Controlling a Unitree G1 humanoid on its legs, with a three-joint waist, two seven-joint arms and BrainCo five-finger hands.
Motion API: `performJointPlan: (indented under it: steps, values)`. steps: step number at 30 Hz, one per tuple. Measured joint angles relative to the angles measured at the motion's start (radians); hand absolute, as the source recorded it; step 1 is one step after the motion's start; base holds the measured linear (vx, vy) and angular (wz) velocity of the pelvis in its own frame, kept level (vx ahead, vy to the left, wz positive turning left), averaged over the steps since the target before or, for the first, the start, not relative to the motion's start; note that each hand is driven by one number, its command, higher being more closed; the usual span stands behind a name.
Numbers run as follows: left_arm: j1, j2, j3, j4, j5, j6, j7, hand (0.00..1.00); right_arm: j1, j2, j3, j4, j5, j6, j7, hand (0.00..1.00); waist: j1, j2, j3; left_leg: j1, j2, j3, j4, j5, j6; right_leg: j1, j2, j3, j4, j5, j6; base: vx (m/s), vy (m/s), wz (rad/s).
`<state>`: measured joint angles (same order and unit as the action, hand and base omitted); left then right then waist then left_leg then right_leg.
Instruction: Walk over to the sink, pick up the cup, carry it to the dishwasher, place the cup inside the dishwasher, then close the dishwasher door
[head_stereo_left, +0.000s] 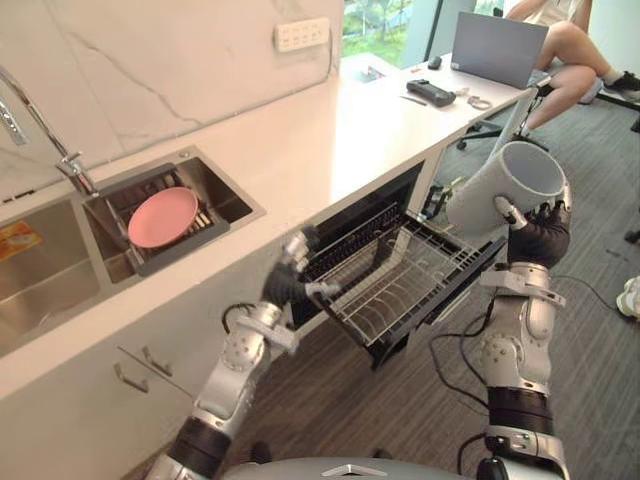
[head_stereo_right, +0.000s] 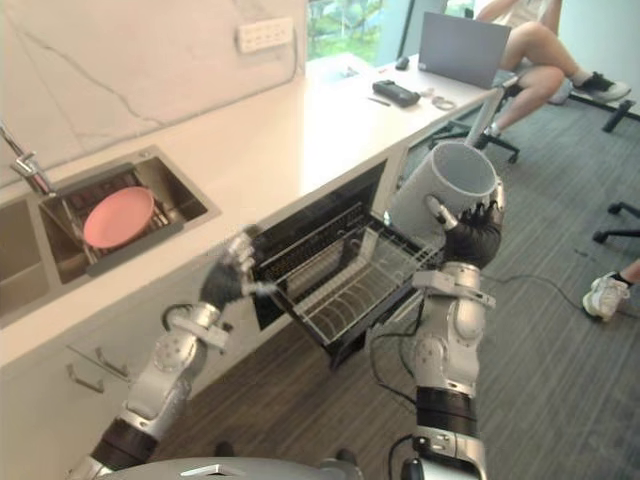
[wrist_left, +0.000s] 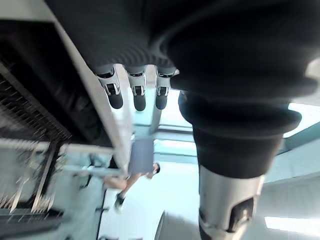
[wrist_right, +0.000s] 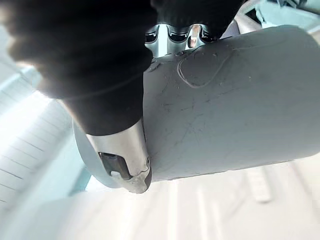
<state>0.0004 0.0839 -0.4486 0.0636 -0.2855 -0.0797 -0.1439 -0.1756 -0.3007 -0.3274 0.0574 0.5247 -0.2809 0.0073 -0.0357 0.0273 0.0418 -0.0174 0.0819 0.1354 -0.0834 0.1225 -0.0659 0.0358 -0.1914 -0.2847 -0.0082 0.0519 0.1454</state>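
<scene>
Right hand (head_stereo_left: 540, 236) curled round the grey cup (head_stereo_left: 505, 188), held tilted over the far right corner of the pulled-out dishwasher rack (head_stereo_left: 437, 300). Left hand (head_stereo_left: 290, 278), fingers straight, rests at the rack's left edge. Open floor (head_stereo_left: 590, 380) lies right of the rack.

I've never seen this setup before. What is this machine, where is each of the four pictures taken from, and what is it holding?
It is a humanoid robot with two arms and fingered hands. The two wide pictures come from cameras in its head, looking down; the two close ones come from cameras on its wrists. Its right hand grips a pale grey cup, tilted, near the pulled-out wire rack of an open dishwasher. Its left hand is at the rack's near corner. Set in the counter is a sink with a pink plate; a laptop stands at the far end, where a person sits.
</scene>
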Motion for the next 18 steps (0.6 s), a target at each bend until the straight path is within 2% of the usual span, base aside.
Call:
performJointPlan:
  steps: [2,4,5,6,11,13,14,18]
  values:
    - [0.075,0.004,-0.031,0.107,-0.057,0.091,-0.065,0.0,0.005,-0.057,-0.005,0.075,-0.081,0.041,-0.008,1.0,0.008,-0.003,0.019,-0.006,0.002,-0.03,0.027,-0.008,-0.001,-0.007,-0.002,-0.013,0.071,-0.05,-0.002,0.01,-0.031,0.41]
    - [0.125,0.017,-0.025,0.206,-0.083,0.138,-0.09,0.0,0.004,-0.085,-0.003,0.114,-0.145,0.066,-0.01,1.0,0.027,-0.004,0.048,-0.035,0.007,-0.051,0.134,-0.052,0.001,-0.015,-0.011,-0.026,0.149,-0.09,-0.008,0.03,-0.042,0.31]
    - [0.154,0.026,-0.017,0.251,-0.084,0.151,-0.094,0.0,0.004,-0.098,0.002,0.129,-0.173,0.076,-0.011,1.0,0.036,-0.013,0.063,-0.062,0.012,-0.059,0.193,-0.077,0.002,-0.025,-0.014,-0.03,0.186,-0.11,-0.008,-0.01,-0.064,0.26]
    - [0.193,0.038,0.011,0.303,-0.083,0.16,-0.105,0.0,-0.001,-0.11,0.005,0.134,-0.207,0.091,-0.011,1.0,0.049,-0.001,0.074,-0.086,0.016,-0.074,0.251,-0.097,-0.001,-0.03,-0.015,-0.034,0.222,-0.13,-0.011,-0.02,-0.059,0.25]
    - [0.275,0.042,0.128,0.429,0.013,0.138,-0.089,0.0,-0.081,-0.167,0.024,0.229,-0.336,0.177,-0.018,1.0,0.078,0.014,0.103,-0.089,0.016,-0.109,0.262,-0.099,-0.001,-0.02,-0.022,-0.053,0.245,-0.156,-0.018,-0.05,-0.025,0.21]
    - [0.255,0.014,0.218,0.536,0.089,0.081,-0.049,0.0,-0.108,-0.174,0.067,0.247,-0.372,0.237,-0.006,1.0,0.081,0.035,0.109,-0.047,0.01,-0.098,0.197,-0.08,-0.001,-0.008,-0.026,-0.046,0.229,-0.149,-0.009,-0.12,0.005,-0.1]
    - [0.255,0.011,0.236,0.557,0.102,0.071,-0.034,0.0,-0.109,-0.177,0.077,0.247,-0.375,0.249,-0.003,1.0,0.08,0.04,0.109,-0.038,0.008,-0.094,0.178,-0.075,-0.004,-0.009,-0.026,-0.043,0.223,-0.144,-0.007,-0.1,0.007,-0.13]
    - [0.259,0.01,0.34,0.631,0.145,0.076,0.034,0.0,-0.118,-0.187,0.081,0.289,-0.412,0.331,0.006,1.0,0.071,0.079,0.128,-0.049,-0.002,-0.084,0.089,-0.039,-0.01,-0.052,-0.024,-0.029,0.189,-0.113,-0.005,-0.05,0.01,-0.11]
